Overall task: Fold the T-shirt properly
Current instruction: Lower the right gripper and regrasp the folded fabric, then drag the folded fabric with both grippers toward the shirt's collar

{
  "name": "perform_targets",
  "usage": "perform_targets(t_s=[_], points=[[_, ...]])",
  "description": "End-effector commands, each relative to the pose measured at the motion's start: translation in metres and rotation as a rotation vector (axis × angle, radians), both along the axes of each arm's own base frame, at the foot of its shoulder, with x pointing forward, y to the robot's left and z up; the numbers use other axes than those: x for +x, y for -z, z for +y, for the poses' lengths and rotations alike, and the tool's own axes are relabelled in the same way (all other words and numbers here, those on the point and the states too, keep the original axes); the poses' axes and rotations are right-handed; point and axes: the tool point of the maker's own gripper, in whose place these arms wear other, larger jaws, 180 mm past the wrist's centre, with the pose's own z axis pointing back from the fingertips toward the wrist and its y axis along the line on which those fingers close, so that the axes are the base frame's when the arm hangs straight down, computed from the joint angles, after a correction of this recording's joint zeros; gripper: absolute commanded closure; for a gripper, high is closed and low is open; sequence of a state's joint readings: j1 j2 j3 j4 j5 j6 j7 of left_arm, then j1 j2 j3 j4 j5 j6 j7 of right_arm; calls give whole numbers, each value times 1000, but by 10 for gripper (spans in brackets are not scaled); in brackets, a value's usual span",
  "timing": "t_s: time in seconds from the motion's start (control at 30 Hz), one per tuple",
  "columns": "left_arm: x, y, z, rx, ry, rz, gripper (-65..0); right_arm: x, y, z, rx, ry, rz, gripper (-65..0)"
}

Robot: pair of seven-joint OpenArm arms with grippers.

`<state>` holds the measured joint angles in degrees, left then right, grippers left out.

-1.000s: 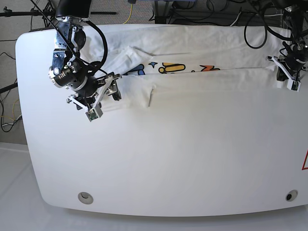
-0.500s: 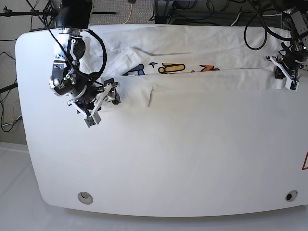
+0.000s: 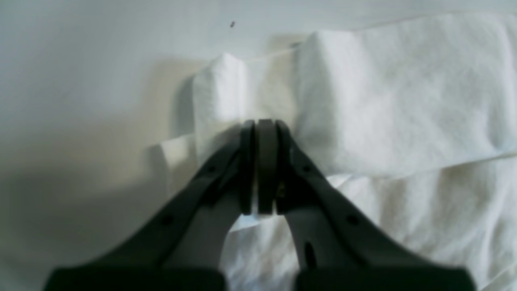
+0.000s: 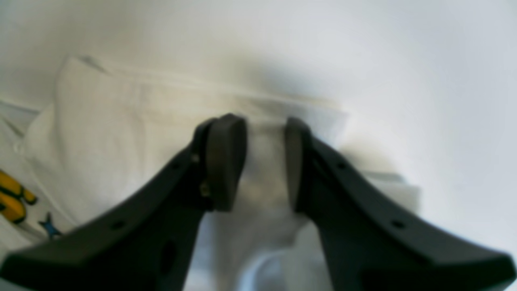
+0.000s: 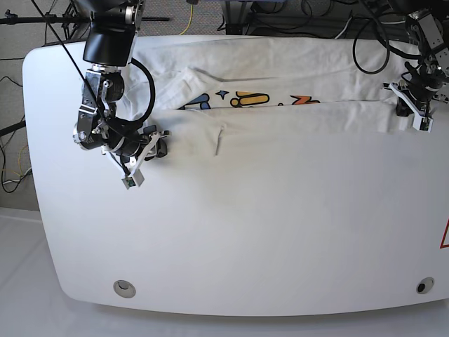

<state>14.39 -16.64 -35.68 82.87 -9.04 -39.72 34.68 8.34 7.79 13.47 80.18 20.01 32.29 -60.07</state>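
The white T-shirt [image 5: 280, 121] lies across the far half of the table [image 5: 245, 232], its near part folded back so the colourful print [image 5: 245, 98] peeks out above the fold. My left gripper [image 5: 405, 105] sits at the shirt's right end. In the left wrist view the left gripper [image 3: 258, 129] is shut on a pinched ridge of T-shirt [image 3: 404, 113]. My right gripper [image 5: 161, 144] is at the shirt's left end. In the right wrist view the right gripper [image 4: 264, 153] has its jaws partly apart astride a fold of T-shirt [image 4: 121, 137].
Cables [image 5: 372, 42] hang behind the table's far edge. Two round fittings [image 5: 125, 288] [image 5: 424, 286] sit near the front corners. A red mark [image 5: 445, 235] shows at the right edge. The near half of the table is bare white surface.
The right gripper has moved left and down onto the shirt's left edge, and its jaws have narrowed around a fold. The left gripper has drifted slightly to the left, still shut on cloth.
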Motion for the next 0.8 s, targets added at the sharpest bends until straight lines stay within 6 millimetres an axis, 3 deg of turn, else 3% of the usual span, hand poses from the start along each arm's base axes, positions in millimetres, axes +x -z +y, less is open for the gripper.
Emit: perform_targets(t_s=[0.0,0.2,0.27,0.6,0.77], points=[[7,-10,2,12,11,-28,0,8,-9,2,15,-7,-39,-151],[7,-9,-2,5,13,-32,0,3,-8,7,7,-21,-42,-34],[4,-13,3,31,24,-19,-12,-3,-19,8,-5,-30,-77,0],[4,-14,5,38,25,-16,-16,-14,-36,9,-35,-27,-126,0],[3,-10,7,32,19,-11,-3,-18,-33,11,-44,-19,-111,0]])
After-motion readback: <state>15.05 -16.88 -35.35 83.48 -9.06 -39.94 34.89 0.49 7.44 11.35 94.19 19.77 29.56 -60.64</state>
